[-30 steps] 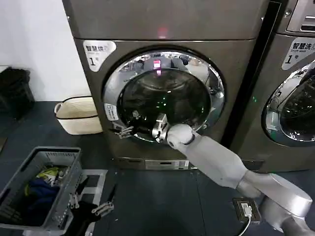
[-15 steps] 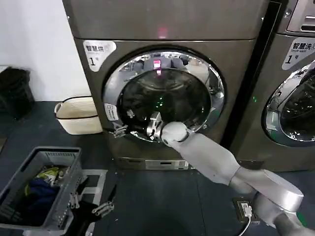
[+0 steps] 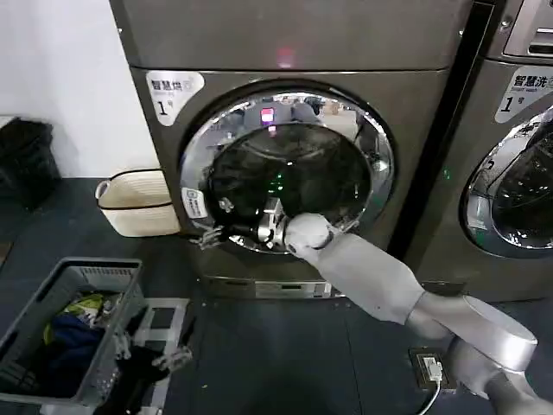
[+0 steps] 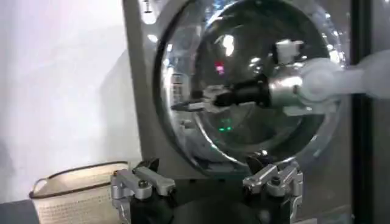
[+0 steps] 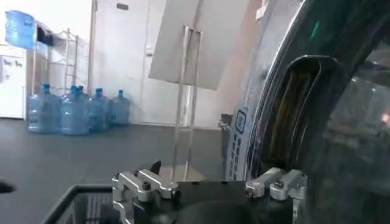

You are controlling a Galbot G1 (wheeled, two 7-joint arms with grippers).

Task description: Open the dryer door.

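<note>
Reaching the dryer door (image 3: pixel 289 169) rim's left edge, spread right gripper (image 3: pixel 210 234); left gripper (image 3: pixel 147 363) likewise spread, low.

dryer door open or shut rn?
Barely ajar: the dryer door has its left chrome edge lifted slightly off the machine front, where the right gripper reaches.

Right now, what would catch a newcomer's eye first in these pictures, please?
The dryer door, a big chrome-ringed porthole of dark glass, dominates the front of the machine marked 1. The right gripper reaches across the glass to the ring's lower left edge, by a small sticker, fingers open. The left gripper waits low beside a grey laundry basket of clothes, and a cream woven basket stands against the wall.
</note>
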